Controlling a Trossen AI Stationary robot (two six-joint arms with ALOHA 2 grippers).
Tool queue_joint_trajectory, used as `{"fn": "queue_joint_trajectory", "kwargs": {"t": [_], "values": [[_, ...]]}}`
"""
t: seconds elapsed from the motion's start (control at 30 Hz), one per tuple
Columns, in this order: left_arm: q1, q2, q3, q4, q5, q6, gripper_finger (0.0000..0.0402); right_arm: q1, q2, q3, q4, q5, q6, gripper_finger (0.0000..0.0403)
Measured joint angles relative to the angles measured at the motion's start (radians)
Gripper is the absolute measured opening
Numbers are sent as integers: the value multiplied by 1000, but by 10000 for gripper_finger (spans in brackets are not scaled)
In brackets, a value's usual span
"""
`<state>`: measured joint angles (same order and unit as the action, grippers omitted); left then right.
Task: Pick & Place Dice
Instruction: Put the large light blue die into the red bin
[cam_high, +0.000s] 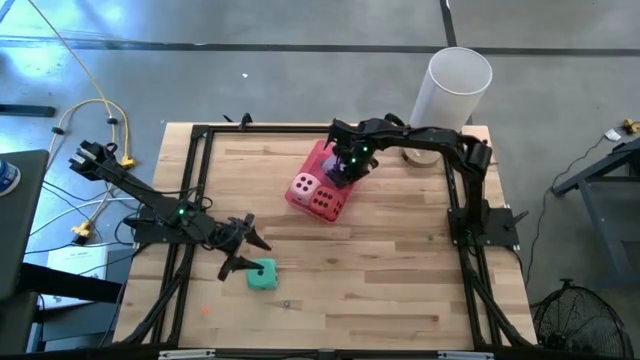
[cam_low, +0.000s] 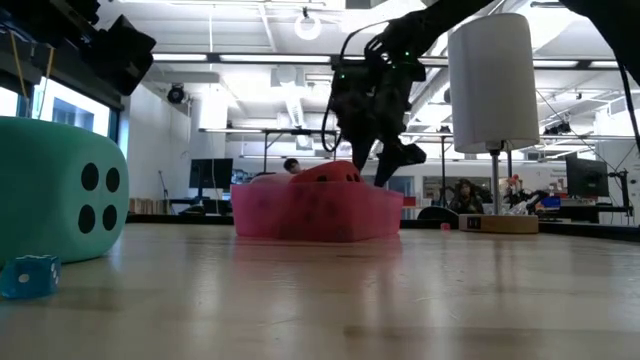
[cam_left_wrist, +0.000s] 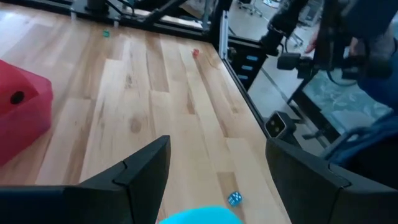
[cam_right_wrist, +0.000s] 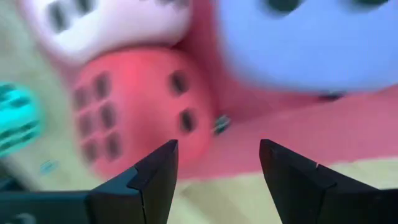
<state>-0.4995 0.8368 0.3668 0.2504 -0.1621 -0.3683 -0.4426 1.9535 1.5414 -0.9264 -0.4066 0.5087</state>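
Three dice lie in the pink tray (cam_high: 310, 160); the teal die (cam_high: 262, 275) sits on the wooden table (cam_high: 400, 260).

We see the right gripper (cam_high: 345, 172) above the tray, fingers spread and empty, over the purple die (cam_right_wrist: 311, 37), beside the red die (cam_high: 324, 199) and pale pink die (cam_high: 305, 186). We find the left gripper (cam_high: 240, 250) spread, high above the teal die, holding nothing.
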Motion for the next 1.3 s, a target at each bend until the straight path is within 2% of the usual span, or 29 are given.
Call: {"fn": "queue_joint_trajectory", "kwargs": {"t": [0.1, 0.3, 0.4, 0.53, 0.63, 0.8, 0.93, 1.0, 1.13, 1.2, 1.3], "values": [[-1, 10, 0, -1, 7, 0, 257, -11, -25, 0, 26, -45, 51, 216], [-21, 66, 0, 4, 8, 0, 257, 39, -136, 0, 28, 184, 67, 216], [-46, 113, 0, 49, 14, -45, 257, 132, -198, 0, 32, 367, 78, 216], [-79, 186, 5, 137, -14, -44, 257, 310, -239, 0, 52, 732, 172, 217], [-99, 232, 41, 143, -30, -54, 257, 443, -239, 0, 49, 944, 199, 216], [-102, 285, 161, 33, -32, -128, 257, 641, -206, -12, 63, 1204, 236, 217], [-121, 351, 301, -39, -35, -94, 257, 765, -180, -43, 103, 1375, 305, 216], [-145, 398, 364, -46, -37, -13, 257, 808, -180, -43, 109, 1423, 303, 217], [-206, 479, 445, -56, -95, 166, 257, 868, -181, -43, 108, 1370, 358, 217], [-239, 507, 459, -66, -165, 226, 257, 897, -181, -43, 110, 1365, 382, 217], [-290, 544, 465, -123, -343, 238, 257, 934, -181, -43, 120, 1360, 363, 217]]}}
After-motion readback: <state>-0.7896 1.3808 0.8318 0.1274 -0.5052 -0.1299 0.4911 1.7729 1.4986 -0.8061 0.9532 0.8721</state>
